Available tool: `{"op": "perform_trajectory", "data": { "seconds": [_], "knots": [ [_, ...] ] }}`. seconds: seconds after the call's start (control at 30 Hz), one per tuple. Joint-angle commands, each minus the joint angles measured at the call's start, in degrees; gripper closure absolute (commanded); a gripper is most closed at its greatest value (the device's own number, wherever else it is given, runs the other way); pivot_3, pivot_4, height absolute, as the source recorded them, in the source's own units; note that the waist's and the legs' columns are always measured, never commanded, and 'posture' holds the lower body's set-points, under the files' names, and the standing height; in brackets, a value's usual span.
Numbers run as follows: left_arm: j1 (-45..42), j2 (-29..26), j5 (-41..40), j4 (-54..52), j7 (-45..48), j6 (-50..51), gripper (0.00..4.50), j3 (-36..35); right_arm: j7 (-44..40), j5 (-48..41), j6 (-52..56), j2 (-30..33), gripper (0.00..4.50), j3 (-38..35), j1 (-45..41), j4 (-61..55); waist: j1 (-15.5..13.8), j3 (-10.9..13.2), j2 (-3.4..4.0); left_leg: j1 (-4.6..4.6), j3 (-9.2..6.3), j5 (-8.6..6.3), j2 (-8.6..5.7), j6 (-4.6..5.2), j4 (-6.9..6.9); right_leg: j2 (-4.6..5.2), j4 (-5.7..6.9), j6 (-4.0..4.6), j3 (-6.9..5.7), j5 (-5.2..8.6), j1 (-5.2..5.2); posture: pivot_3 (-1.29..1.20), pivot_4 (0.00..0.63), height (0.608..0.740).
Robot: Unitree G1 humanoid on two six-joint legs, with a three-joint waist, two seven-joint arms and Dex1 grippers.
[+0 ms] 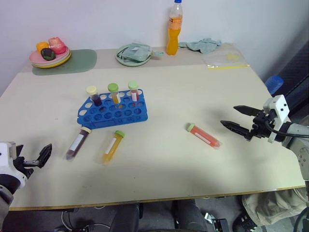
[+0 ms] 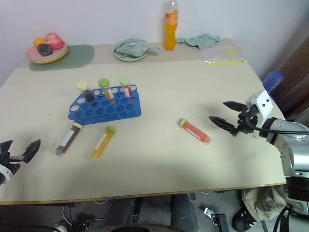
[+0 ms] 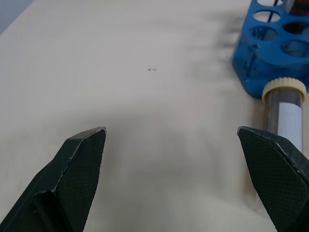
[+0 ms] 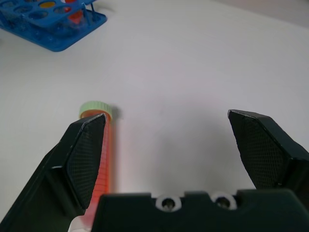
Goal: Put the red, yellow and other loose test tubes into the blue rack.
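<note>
Beside red tube, right end effector agape.

left gripper | jaws wide, empty || right gripper | jaws wide, empty

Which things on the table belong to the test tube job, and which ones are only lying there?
For the job:
- red tube
- yellow tube
- dark maroon tube
- blue rack, three tubes already standing in it

Only lying about:
- orange bottle
- plate of toy food
- green mat
- green dish
- crumpled cloth
- plastic bag
</note>
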State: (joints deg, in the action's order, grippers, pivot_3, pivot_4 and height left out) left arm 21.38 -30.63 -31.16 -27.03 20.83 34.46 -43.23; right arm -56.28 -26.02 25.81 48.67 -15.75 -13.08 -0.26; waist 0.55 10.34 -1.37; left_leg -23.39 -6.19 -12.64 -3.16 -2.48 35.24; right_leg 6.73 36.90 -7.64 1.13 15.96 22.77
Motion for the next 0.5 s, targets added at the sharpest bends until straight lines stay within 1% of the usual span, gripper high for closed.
{"op": "perform_trajectory", "data": {
  "seconds": [0.03,0.17,0.33,0.43,0.5],
  "knots": [
    [-0.3,0.5,0.5,-2.0,-0.8,-1.1,0.0,0.3,-0.6,-0.2,0.1,1.1,0.02,0.1,-1.7,-0.6,0.0,0.0,0.01,0.0,0.0,0.0,0.0,0.0,0.0,0.0,0.0,0.0,0.0,0.0,0.0,0.0,0.15,0.74],
    [-1.0,0.9,0.4,-2.8,-1.1,-1.3,0.0,0.5,0.0,-0.1,0.9,0.8,0.02,0.9,-2.7,-1.1,0.0,0.0,0.01,0.0,0.01,0.0,0.0,0.0,0.0,0.0,-0.01,0.0,0.0,0.0,0.0,0.0,0.15,0.74],
    [-3.8,-0.4,-0.9,-3.5,-0.9,-0.8,0.0,0.4,1.4,0.0,3.1,0.8,0.02,2.2,-3.7,-2.3,-0.1,0.0,0.01,0.0,0.01,0.0,-0.01,0.0,0.0,0.0,-0.01,0.0,-0.01,0.0,0.0,0.0,0.15,0.74],
    [-7.7,-1.3,-2.0,-4.2,-1.1,0.1,0.0,2.9,2.8,-0.1,6.5,1.0,0.02,3.6,-4.8,-4.8,-0.1,0.0,0.02,0.0,-0.02,0.0,-0.01,0.0,0.0,0.0,-0.01,-0.01,-0.01,-0.01,0.0,0.0,0.15,0.74],
    [-9.7,-1.9,-2.4,-3.8,0.2,-0.1,0.0,5.1,4.7,-1.1,10.2,0.6,0.02,4.2,-5.4,-8.5,-0.1,0.0,0.03,-0.01,-0.02,0.0,-0.01,0.0,0.0,0.0,-0.01,-0.02,-0.02,-0.01,0.0,0.0,0.15,0.74]
  ]
}}
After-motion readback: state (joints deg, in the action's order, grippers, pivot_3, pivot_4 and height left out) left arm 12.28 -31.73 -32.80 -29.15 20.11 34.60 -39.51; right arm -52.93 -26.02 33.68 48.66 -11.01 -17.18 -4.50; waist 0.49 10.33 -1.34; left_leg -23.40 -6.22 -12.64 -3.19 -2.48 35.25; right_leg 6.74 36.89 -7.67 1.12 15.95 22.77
